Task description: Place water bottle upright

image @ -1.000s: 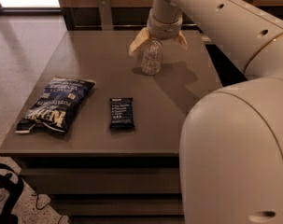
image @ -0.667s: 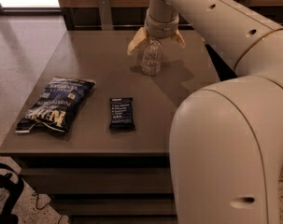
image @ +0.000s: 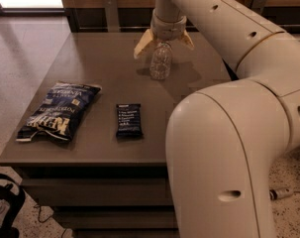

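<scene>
The water bottle (image: 160,64) stands upright on the far part of the table (image: 100,58), its base on the surface and its cap end up between the fingers. The hand (image: 164,48) hangs directly over it, pointing down, its two yellowish fingers (image: 142,43) spread wide to either side of the bottle's top and not closed on it. Well apart, nearer the front edge, a dark chip bag (image: 58,112) lies flat on the left, with a dark snack bar (image: 128,120) beside it.

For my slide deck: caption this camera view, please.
Gripper open over upright bottle on table; chip bag and snack bar lie nearer.
</scene>
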Motion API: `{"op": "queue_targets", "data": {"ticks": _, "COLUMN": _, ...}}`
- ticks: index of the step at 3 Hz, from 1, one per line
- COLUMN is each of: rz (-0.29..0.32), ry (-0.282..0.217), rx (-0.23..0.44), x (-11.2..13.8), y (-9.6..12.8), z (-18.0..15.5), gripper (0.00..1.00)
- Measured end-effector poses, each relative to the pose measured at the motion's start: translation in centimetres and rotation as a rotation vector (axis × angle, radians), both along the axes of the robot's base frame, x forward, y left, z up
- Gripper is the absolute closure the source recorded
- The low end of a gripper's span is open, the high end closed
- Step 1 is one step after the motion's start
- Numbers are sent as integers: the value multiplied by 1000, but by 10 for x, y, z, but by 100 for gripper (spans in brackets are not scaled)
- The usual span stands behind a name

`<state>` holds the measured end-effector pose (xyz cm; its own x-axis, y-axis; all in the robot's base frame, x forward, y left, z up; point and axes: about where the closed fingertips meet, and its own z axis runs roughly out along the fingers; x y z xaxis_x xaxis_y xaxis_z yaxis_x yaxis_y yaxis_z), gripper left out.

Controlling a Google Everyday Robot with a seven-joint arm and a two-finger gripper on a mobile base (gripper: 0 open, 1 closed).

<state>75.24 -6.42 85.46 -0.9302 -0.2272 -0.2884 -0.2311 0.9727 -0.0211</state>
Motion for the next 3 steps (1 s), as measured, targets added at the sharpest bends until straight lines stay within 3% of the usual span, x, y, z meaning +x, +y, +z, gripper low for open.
{"op": "queue_targets", "data": {"ticks": 3, "rz": -8, "ry": 71, "rx": -14, "x": 1, "y": 5, "z": -11, "gripper": 0}}
